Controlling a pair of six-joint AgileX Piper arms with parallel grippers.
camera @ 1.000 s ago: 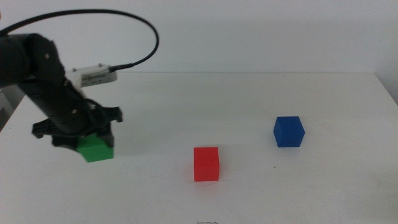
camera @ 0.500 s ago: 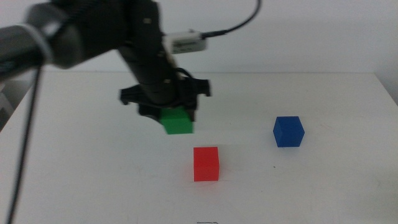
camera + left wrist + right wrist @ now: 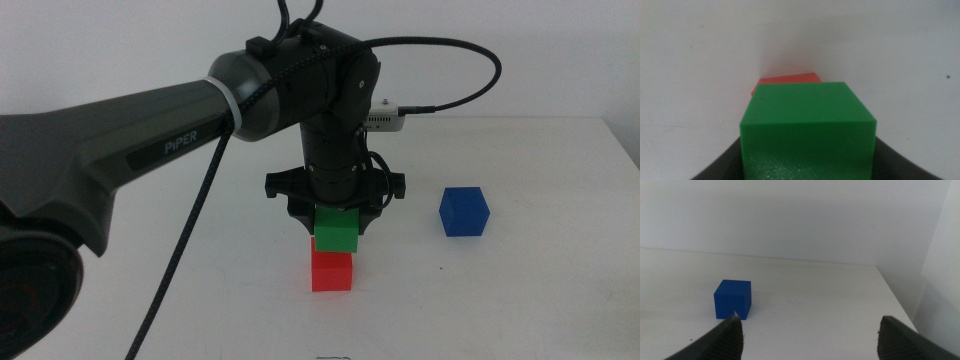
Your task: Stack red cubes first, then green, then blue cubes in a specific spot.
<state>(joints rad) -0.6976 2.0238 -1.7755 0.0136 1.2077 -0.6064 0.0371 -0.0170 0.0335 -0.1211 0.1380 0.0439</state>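
My left hand (image 3: pixel 336 222) is clamped on the green cube (image 3: pixel 336 229), which I see directly over the red cube (image 3: pixel 332 271) at mid-desk; whether the two touch I cannot tell. To their right, well apart, the blue cube (image 3: pixel 464 211) sits on the white desk (image 3: pixel 540 290). My right hand (image 3: pixel 810 335) waits well away from it, jaws spread wide and holding nothing.
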